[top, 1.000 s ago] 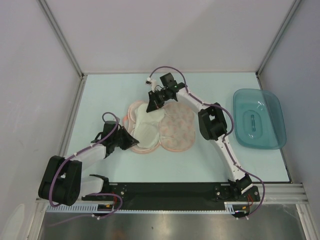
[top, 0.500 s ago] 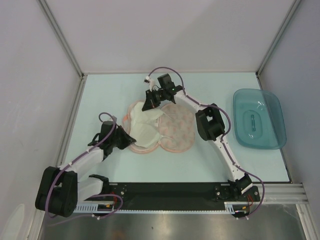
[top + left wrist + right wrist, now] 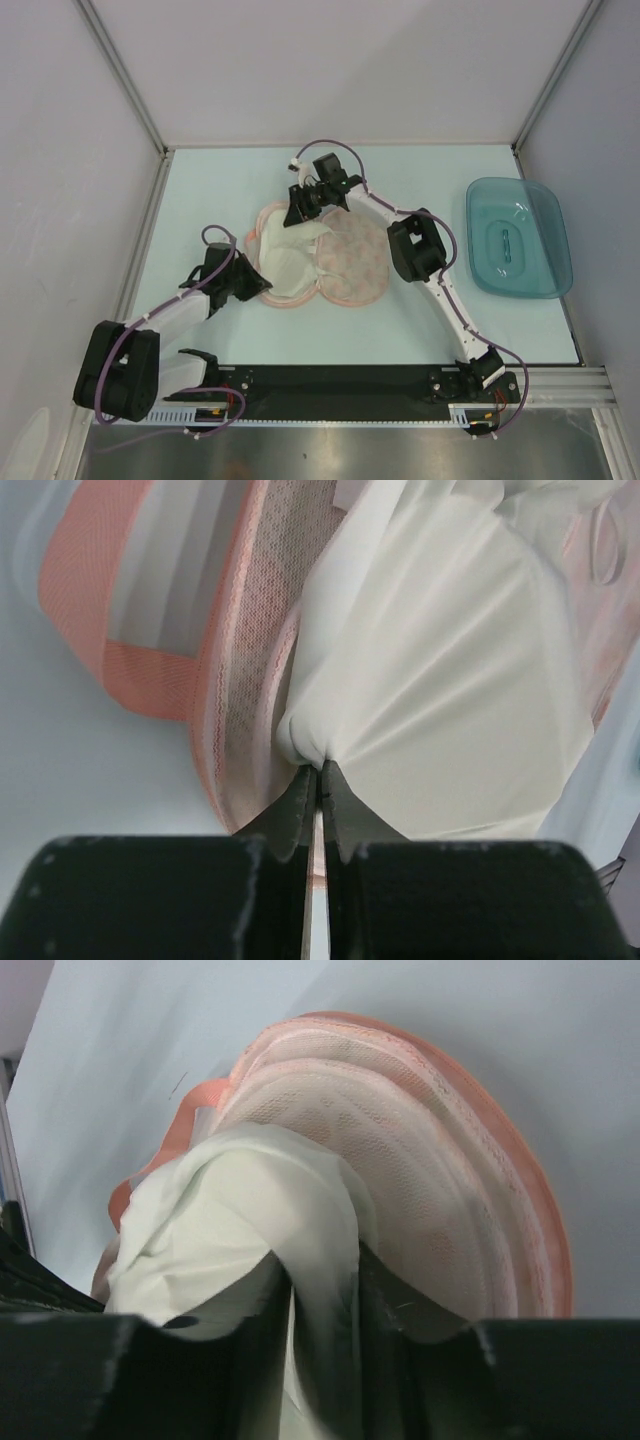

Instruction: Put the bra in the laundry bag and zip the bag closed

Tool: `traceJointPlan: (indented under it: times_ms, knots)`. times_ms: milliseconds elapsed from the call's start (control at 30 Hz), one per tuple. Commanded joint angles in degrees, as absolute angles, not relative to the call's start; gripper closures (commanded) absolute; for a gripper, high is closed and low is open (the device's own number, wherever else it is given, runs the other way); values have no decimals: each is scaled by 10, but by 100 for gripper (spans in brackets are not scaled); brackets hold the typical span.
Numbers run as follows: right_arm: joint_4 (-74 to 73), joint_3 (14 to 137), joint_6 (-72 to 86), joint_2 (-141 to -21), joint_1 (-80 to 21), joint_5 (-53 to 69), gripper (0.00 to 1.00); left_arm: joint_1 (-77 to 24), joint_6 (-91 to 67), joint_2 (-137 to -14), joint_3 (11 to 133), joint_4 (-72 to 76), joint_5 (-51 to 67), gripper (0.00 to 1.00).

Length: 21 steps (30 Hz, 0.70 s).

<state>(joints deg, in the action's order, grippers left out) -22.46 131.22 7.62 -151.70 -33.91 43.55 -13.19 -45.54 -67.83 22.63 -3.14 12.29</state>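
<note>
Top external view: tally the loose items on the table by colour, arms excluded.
White: 1, bra
Peach-pink: 1, laundry bag
Teal: 1, tray
Total: 3

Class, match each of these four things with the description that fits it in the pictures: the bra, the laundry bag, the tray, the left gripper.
Things
1. bra
2. laundry bag
3. tray
4. left gripper

Descriptions
A. translucent teal, standing apart on the right side of the table
B. shut, pinching a fold of white fabric
C. white, lying on the left lobe of the opened pouch
D. peach-pink, spread open on the table

Pairs: 1-C, 2-D, 3-A, 4-B
</note>
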Motion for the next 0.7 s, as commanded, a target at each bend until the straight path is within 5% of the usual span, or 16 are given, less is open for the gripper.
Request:
traceJointPlan:
  times_ms: [0, 167, 200, 233, 333, 533, 667]
  knots:
    - [-232, 1338, 77, -1492, -334, 402, 46, -128, -425, -656, 245, -33, 129, 86]
    - [-294, 1377, 74, -1448, -337, 328, 17, -128, -421, -578, 256, -78, 115, 48]
    - [-303, 1379, 80, -1437, -337, 313, 4, -129, -420, -564, 261, -90, 113, 44]
    - [-312, 1379, 85, -1427, -337, 294, 0, -129, -415, -538, 275, -118, 109, 41]
    - [-352, 1366, 114, -1377, -325, 215, 0, -128, -400, -500, 315, -177, 96, 28]
    - [-332, 1153, 169, -1182, -297, 81, 0, -122, -376, -480, 404, -257, 53, 13]
    - [-259, 924, 234, -1039, -282, 55, 0, -60, -357, -524, 432, -249, 124, 18]
